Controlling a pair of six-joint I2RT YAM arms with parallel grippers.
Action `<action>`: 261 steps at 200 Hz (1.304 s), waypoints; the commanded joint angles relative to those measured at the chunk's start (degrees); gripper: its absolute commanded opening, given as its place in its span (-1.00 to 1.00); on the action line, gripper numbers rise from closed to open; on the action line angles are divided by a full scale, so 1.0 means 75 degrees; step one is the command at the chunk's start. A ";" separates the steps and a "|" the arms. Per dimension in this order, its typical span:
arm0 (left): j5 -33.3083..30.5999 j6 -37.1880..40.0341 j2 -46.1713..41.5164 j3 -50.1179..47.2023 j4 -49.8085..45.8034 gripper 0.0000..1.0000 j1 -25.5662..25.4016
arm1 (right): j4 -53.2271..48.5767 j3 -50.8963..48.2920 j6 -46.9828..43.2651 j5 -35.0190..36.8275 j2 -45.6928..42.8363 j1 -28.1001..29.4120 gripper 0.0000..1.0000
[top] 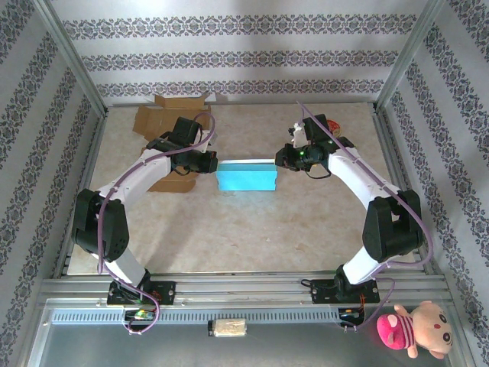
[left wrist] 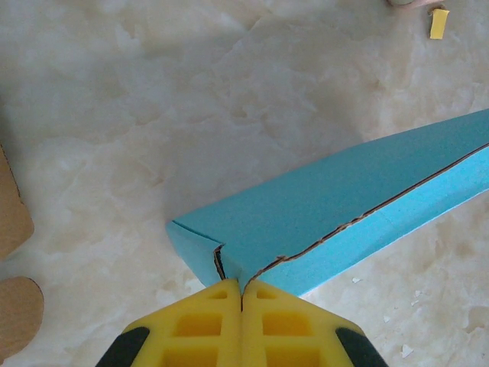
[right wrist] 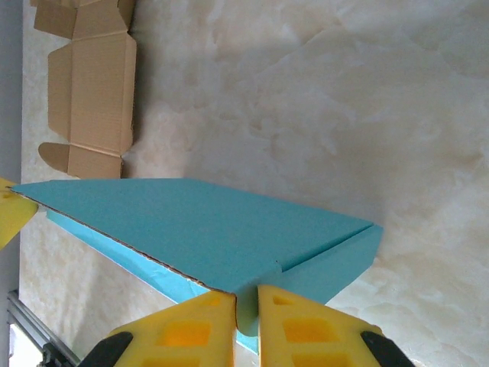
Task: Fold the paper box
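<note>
Between walls of striped floral wallpaper (top: 229, 57), on the marbled beige worktop (top: 252, 229), flat brown cardboard (top: 164, 115) lies back-left, the left end effector (top: 213, 164) pinches the blue paper box (top: 246, 177) mid-worktop by its left end, and the right end effector (top: 280, 160) stands part open at its right end.

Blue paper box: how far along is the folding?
Done: the blue paper box is creased into a long, flattish shell. In hand: left claw pinches one end; right claw stands part open at the opposite end. Remaining: the long seam shows a raw cardboard edge, so the final tuck looks unfinished.
</note>
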 commanded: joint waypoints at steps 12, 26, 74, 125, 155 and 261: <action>0.0202 -0.0011 -0.0222 -0.0100 -0.0038 -1.00 -0.0104 | -0.0030 -0.0369 -0.0104 -0.0402 0.0079 0.0107 -0.69; 0.0206 -0.0010 -0.0199 -0.0080 -0.0036 -1.00 -0.0102 | -0.0178 -0.0447 -0.0292 -0.0166 0.0064 0.0117 -0.69; 0.0214 -0.0067 -0.0201 -0.0042 -0.0048 -1.00 -0.0105 | -0.0444 -0.0578 -0.0685 0.0340 0.0089 0.0109 -0.69; 0.0209 -0.0083 -0.0225 -0.0053 -0.0036 -1.00 -0.0119 | 0.0060 -0.0405 -0.0050 -0.0696 -0.0085 0.0046 -0.69; 0.0114 0.0016 -0.0246 -0.0090 -0.0041 -1.00 -0.0119 | 0.0191 -0.0183 0.0229 -0.1342 0.0008 -0.0184 -0.73; -0.0326 0.0254 -0.0190 -0.0077 -0.0013 -1.00 -0.0258 | -0.0191 -0.0390 0.0074 -0.1542 0.0196 -0.0416 -0.75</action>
